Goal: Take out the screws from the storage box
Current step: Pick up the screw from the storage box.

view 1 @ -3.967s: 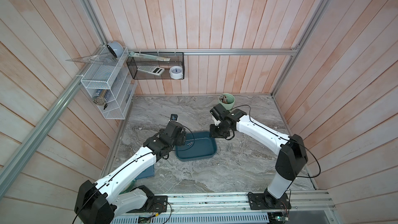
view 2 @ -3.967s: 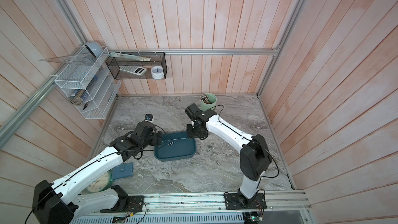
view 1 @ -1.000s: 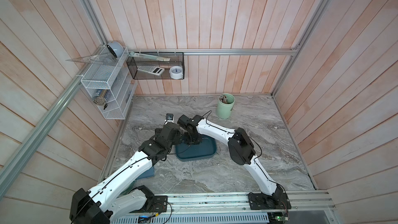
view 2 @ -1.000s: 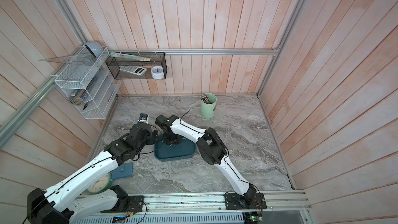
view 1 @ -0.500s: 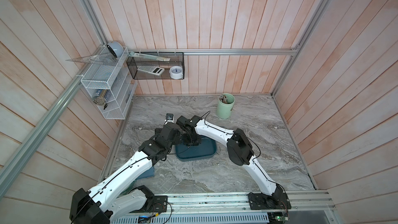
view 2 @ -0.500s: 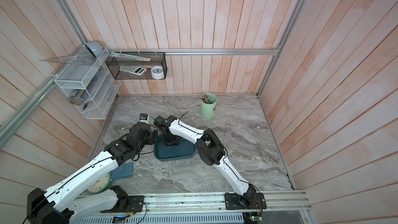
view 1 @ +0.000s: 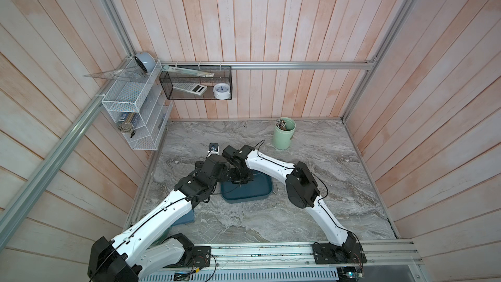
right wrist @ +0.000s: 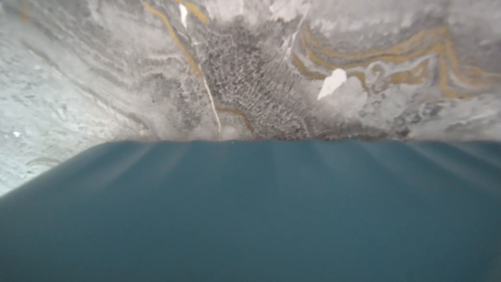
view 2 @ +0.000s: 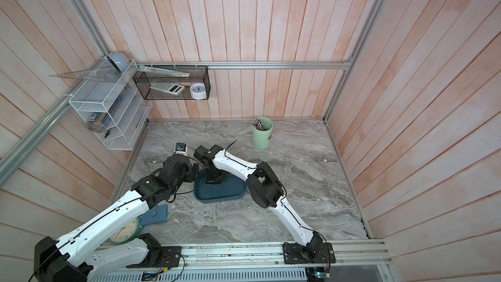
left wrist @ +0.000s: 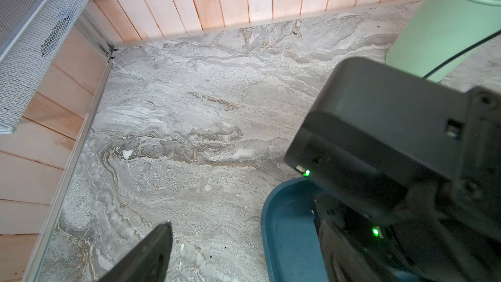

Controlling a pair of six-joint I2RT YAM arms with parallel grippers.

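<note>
One marble table (view 1: 311, 158) is seen, with two arms (view 1: 168, 212) reaching over it. One storage box (view 1: 257, 191) lies near its middle, one green cup (view 1: 283, 134) well behind. The right gripper (view 1: 240, 181) is lowered into the box, jaws closed; anything pinched cannot be told. The left gripper (view 2: 192, 174) is held at the box's left end, jaws spread. Screws (view 1: 277, 185), too small to count, are glimpsed beside the box.
</note>
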